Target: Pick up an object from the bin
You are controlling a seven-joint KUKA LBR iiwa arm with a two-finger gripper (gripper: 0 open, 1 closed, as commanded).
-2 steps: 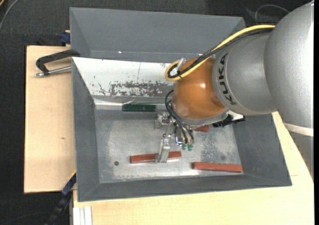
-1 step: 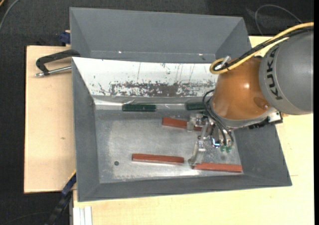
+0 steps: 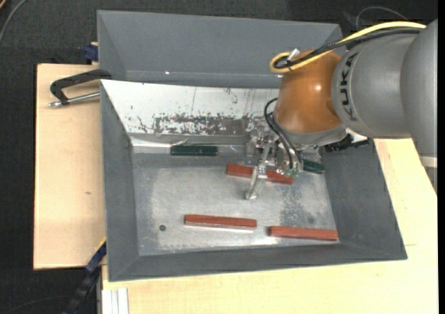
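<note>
My gripper (image 3: 268, 179) hangs low over the right middle of the bin, its fingers open. One slim fingertip (image 3: 252, 193) reaches down to the floor just in front of a red bar (image 3: 240, 170). The other finger stands farther right, over that bar's right end (image 3: 281, 178). The bar lies flat on the floor, partly hidden behind the fingers. A small dark green piece (image 3: 314, 165) peeks out just right of the gripper, under the arm.
Two more red bars lie near the front wall, one in the middle (image 3: 220, 221) and one to the right (image 3: 303, 234). A dark green bar (image 3: 195, 150) rests against the back wall at the left. The arm's orange cover looms over the back right corner.
</note>
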